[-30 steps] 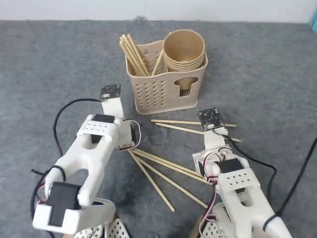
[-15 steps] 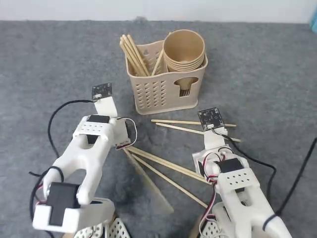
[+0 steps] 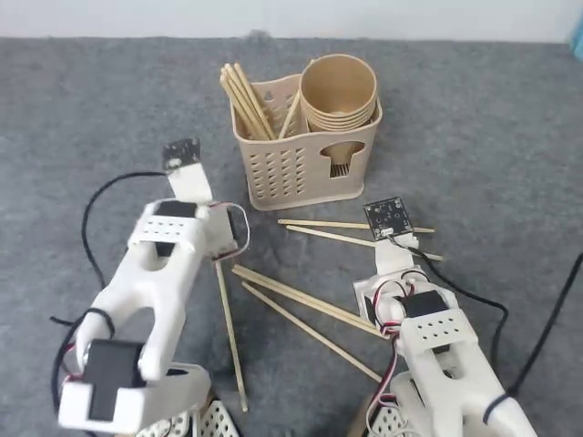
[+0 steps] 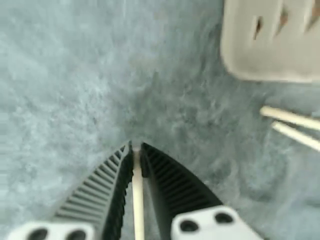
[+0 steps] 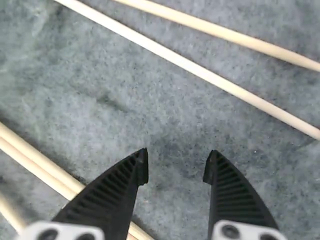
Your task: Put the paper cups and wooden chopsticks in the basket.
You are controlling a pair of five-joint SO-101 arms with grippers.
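Note:
A beige basket [image 3: 291,164] stands at the back of the grey mat, with stacked paper cups [image 3: 339,86] in its right half and several wooden chopsticks [image 3: 244,96] leaning in its left half. My left gripper [image 4: 135,152] is shut on one chopstick [image 3: 230,332], which runs from under the left arm toward the front edge. Between the arms lie three loose chopsticks [image 3: 305,305]. Two more chopsticks [image 3: 351,229] lie in front of the basket. My right gripper [image 5: 177,167] hangs open low over the mat between these groups, touching none of them.
The left arm's black cable [image 3: 96,237] loops over the mat to its left. The right arm's cable [image 3: 510,319] trails to the right. In the left wrist view the basket's corner [image 4: 270,45] is close ahead, with two chopsticks [image 4: 295,127] beside it.
The left arm has swung to the left with its chopstick. That stick turned away from the loose three and now points at the front edge. The right arm has not moved.

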